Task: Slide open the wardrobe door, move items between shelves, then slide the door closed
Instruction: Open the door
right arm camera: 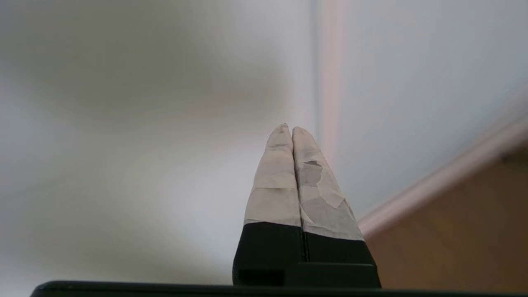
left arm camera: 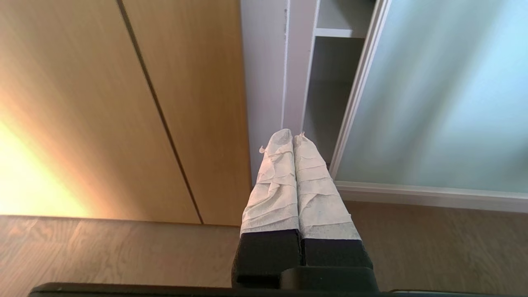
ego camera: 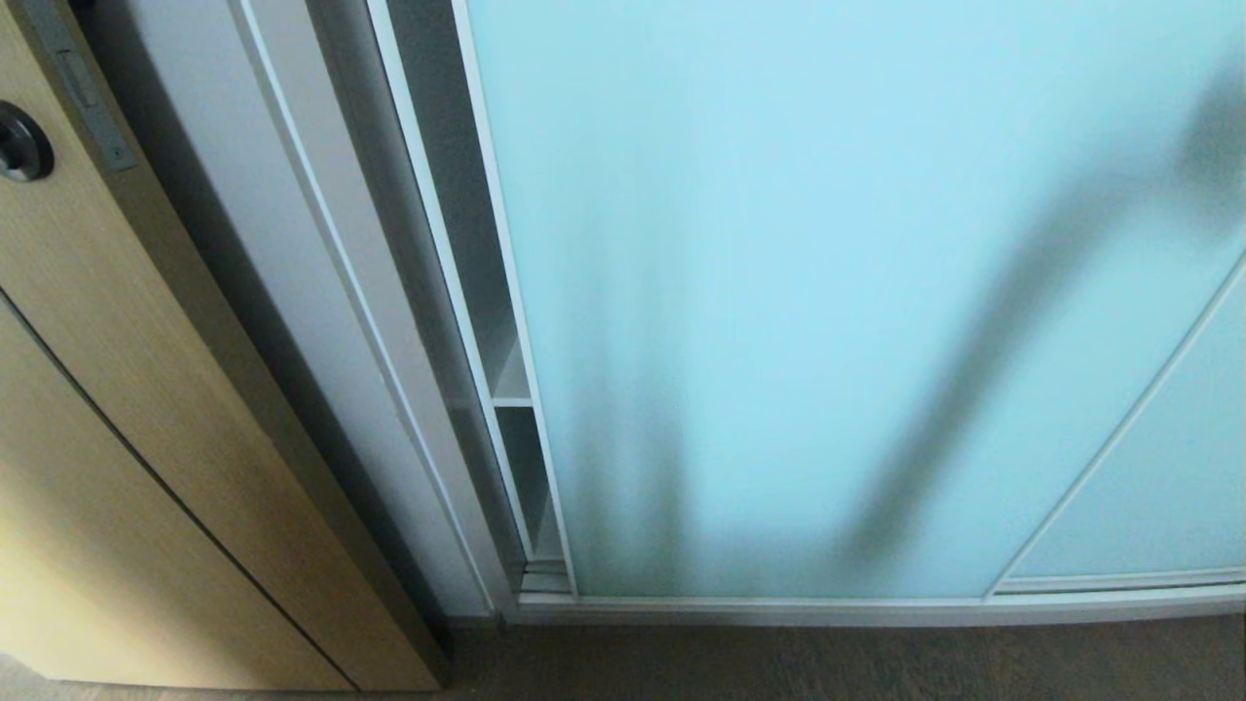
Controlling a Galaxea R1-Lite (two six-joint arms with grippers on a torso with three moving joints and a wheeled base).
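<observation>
Grey-brown wood-look floor nearest. Beyond, pale aqua frosted-glass sliding wardrobe door, nearly shut; white laminate shelves glimpsed through narrow left gap, contents hidden. Tan wood-grain door far left. Left gripper and right gripper pressed together, empty.

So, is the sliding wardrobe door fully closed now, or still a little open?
Slightly open. Beside the frosted sliding wardrobe door a narrow gap remains at its left edge, and a white shelf shows through it.
</observation>
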